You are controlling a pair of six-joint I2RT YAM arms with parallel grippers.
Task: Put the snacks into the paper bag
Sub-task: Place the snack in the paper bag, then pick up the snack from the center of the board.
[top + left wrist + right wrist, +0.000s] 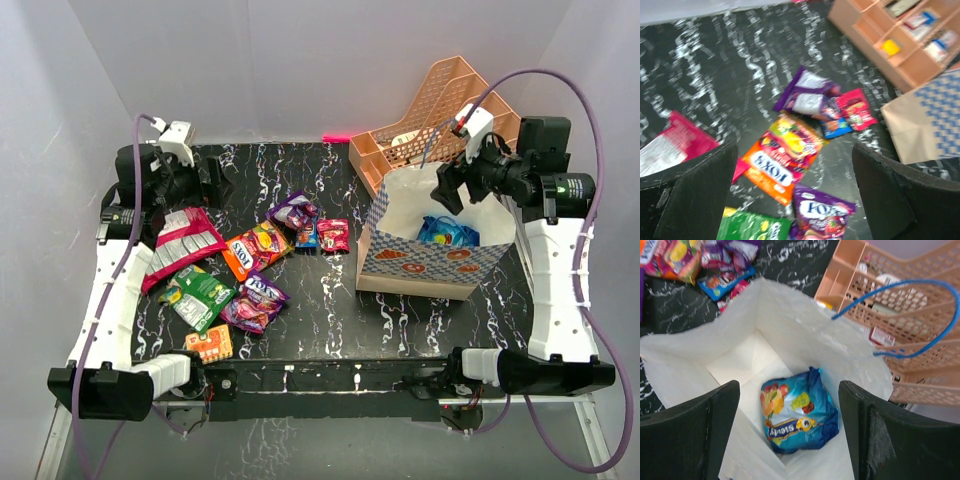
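Observation:
The cream paper bag (400, 200) with a blue patterned band stands open at the right of the black table. A blue packet (447, 232) lies on its bottom, also in the right wrist view (797, 412). My right gripper (450, 186) hovers open and empty over the bag's mouth. Loose snacks lie mid-left: orange Fox's (255, 247), purple Fox's (256, 301), green packet (202, 293), big pink packet (180, 244), purple packet (293, 209), small red packet (333, 234). My left gripper (205, 180) is open and empty, held above the table at the far left.
A peach mesh file organizer (440, 110) stands behind the bag, small items in its trays. A small orange packet (209, 343) lies near the front left edge. A pink marker (337, 137) lies at the back edge. White walls enclose the table.

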